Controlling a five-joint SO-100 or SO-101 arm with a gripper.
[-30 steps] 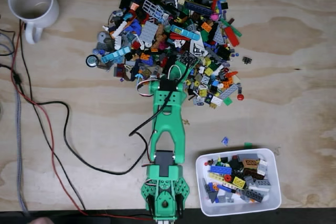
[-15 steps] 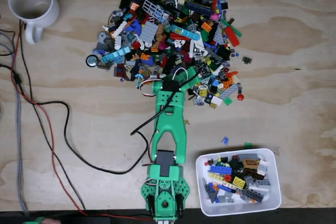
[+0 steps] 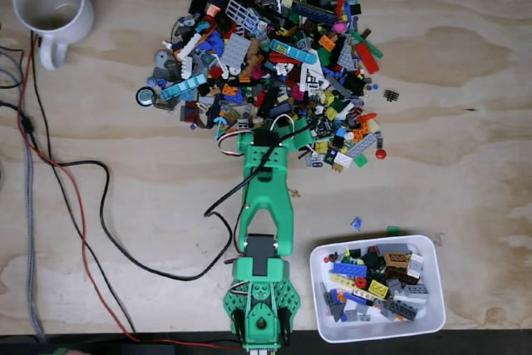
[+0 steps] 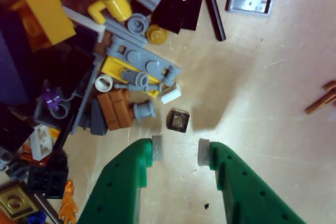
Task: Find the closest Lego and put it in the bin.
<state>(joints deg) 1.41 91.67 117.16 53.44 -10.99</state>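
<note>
One big wooden bench (image 3: 465,147) holds everything. A huge pile of bricks (image 3: 270,47) sits at the top middle of the fixed view. The green arm (image 3: 266,205) reaches up from the bottom edge to the pile. The white bin (image 3: 436,288), partly full, sits at the lower right. In the wrist view, the claw (image 4: 180,150) is spread apart, holding nothing. The small dark Lego (image 4: 178,120) lies on bare wood just above its tips, in the middle of the frame.
</note>
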